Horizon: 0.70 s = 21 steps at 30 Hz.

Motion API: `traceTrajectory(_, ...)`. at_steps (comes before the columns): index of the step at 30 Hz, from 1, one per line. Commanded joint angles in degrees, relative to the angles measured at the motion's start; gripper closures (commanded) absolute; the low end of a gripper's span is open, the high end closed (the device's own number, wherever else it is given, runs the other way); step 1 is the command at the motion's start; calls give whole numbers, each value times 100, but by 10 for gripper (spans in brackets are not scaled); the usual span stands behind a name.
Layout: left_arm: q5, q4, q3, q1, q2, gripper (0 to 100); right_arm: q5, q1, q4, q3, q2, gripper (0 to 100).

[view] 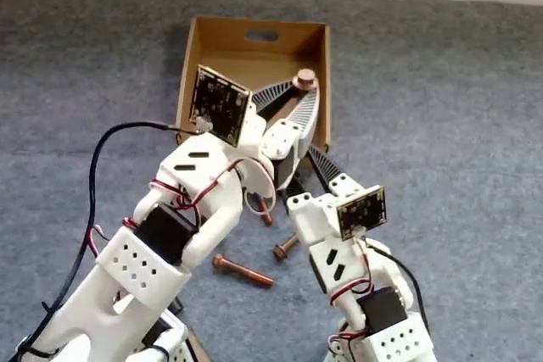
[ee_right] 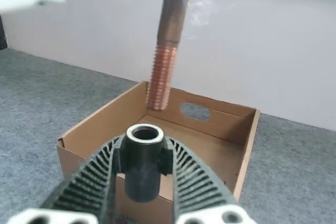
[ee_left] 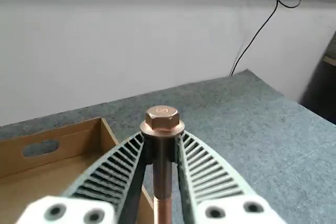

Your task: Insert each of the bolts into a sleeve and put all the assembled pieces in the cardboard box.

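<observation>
We see the left gripper (ee_left: 161, 153) clamping a bolt (ee_left: 161, 121) head-up near the right wall of the cardboard box (view: 254, 44), the right gripper (ee_right: 143, 148) clamping a black sleeve (ee_right: 143, 169) upright just under its threaded tip, apart

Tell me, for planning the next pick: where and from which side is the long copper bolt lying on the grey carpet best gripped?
Probably mid-shank, from straight above, squeezing across the long copper bolt. It lies flat on the grey carpet with bare carpet along both sides, and its wider head sits at one end.
</observation>
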Motion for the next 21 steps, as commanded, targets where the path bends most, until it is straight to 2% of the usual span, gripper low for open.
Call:
traceTrajectory(1, 0, -176, -268, 40, 277, 987, -26, -40, -154, -66, -57, 991)
traceTrajectory(10, 0, -176, -321, 57, 558, 990, -26, -31, -154, -57, -57, 991)
traceTrajectory(21, 0, -141, -119, 31, -127, 990, -26, -31, -154, -57, -57, 991)
